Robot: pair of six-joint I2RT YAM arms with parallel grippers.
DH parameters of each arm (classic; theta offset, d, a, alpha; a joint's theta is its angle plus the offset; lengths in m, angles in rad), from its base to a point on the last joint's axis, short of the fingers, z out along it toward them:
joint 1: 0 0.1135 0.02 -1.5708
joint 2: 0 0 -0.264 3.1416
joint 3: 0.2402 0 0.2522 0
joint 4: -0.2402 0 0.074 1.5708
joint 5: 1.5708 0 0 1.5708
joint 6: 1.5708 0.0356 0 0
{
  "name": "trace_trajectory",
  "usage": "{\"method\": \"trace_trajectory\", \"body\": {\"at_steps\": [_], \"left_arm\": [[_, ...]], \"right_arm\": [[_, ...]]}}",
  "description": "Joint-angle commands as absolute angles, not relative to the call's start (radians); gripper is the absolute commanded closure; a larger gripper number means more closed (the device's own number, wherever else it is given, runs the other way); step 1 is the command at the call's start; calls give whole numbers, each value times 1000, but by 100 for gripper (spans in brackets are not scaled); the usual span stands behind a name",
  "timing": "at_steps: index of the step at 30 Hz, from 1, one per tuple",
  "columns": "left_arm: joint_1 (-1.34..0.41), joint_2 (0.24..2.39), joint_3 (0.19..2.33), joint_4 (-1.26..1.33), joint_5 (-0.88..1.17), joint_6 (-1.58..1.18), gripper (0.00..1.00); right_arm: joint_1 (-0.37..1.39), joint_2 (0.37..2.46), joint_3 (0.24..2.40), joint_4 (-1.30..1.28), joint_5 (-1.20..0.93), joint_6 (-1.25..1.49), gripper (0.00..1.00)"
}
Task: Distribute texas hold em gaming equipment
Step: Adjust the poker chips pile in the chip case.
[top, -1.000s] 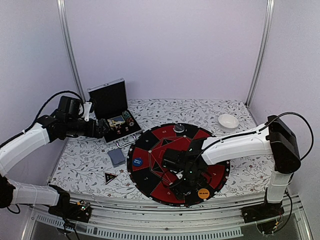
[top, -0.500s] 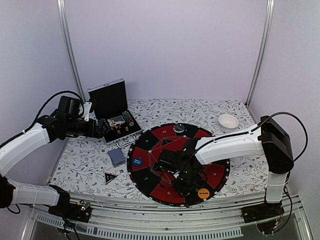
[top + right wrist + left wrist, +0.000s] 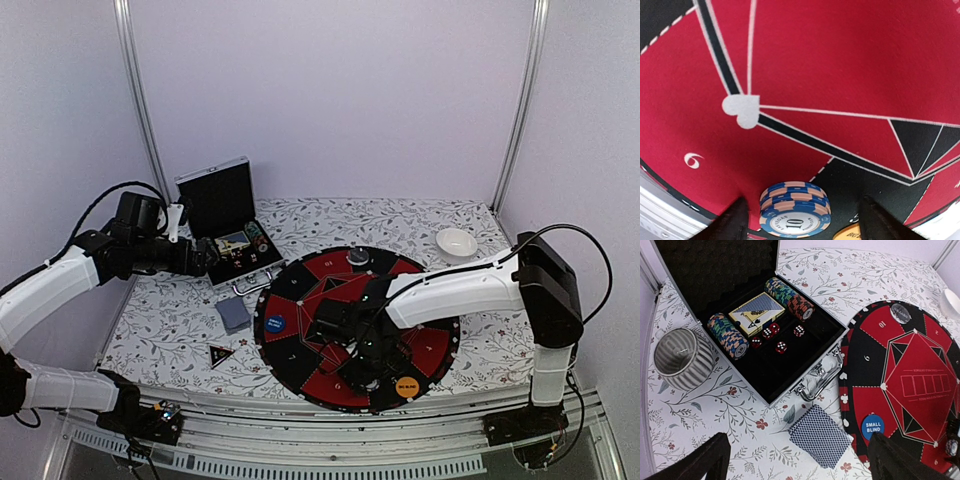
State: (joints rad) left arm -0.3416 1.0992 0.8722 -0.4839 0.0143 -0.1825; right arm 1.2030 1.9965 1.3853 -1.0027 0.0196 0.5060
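A short stack of blue-and-tan striped poker chips [image 3: 795,210] stands on the big round mat [image 3: 805,65], on the line between a red and a black field. My right gripper [image 3: 802,222] is open around it, a gap on each side of the stack. The orange blind button [image 3: 855,234] lies just beside it. From above, my right gripper [image 3: 365,350] hangs low over the mat's near part, close to the orange button [image 3: 406,385]. My left gripper [image 3: 797,462] is open above the blue-backed deck of cards [image 3: 822,435]. The blue blind button [image 3: 872,426] and the black triangular marker [image 3: 220,353] lie apart.
The open silver-edged case [image 3: 805,367] holds two rows of chips [image 3: 729,335], a second deck [image 3: 756,312] and red dice [image 3: 775,337]. A grey ribbed cup [image 3: 682,357] stands left of it. A clear round disc [image 3: 357,258] sits at the mat's far edge; a white bowl [image 3: 457,242] at back right.
My right arm has shifted a little to the left over the mat. The left arm has stayed where it was.
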Motion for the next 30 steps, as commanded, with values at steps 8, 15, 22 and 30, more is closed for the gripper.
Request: {"method": "trace_trajectory", "body": {"at_steps": [8,15,22,30], "left_arm": [[-323,1117,867,-456,24,-159,2],[-322,1288,1040,-553,-10,-165,5],[-313,1637,1354,-698,-284,-93,42],[-272,2037,1687,-888,-411,-12,39]], "right_arm": [[1204,1871,1421,-901,102,476,1],[1124,1655,1293,-753,147,424,1],[1016,1544,1163,-623,116,317,1],[994,1578,1145,-590,106,213,1]]}}
